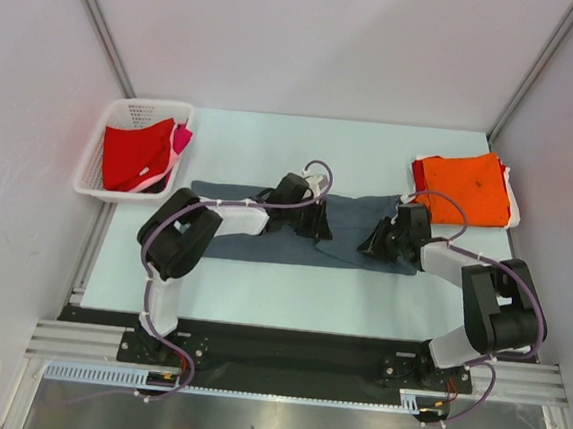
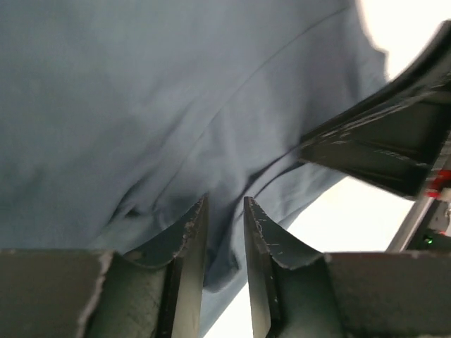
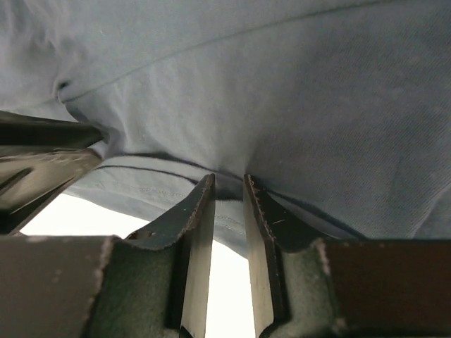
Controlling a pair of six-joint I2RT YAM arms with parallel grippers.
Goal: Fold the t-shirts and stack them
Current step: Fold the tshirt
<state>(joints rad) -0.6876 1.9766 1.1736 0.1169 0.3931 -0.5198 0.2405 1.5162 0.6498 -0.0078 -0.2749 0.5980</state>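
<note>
Overhead, the grey t-shirt (image 1: 350, 235) lies spread lengthwise across the middle of the table (image 1: 290, 285); the left end effector (image 1: 317, 227) and right end effector (image 1: 369, 244) rest on it near its centre, close together; an orange t-shirt (image 1: 464, 188) sits folded at the far right corner; a red t-shirt (image 1: 136, 159) lies in the white basket (image 1: 89, 172) at far left. Left wrist: fingers (image 2: 190, 239) part open over a fold at the grey cloth's edge. Right wrist: fingers (image 3: 201, 218) likewise part open at the grey hem; bare table shows below.
</note>
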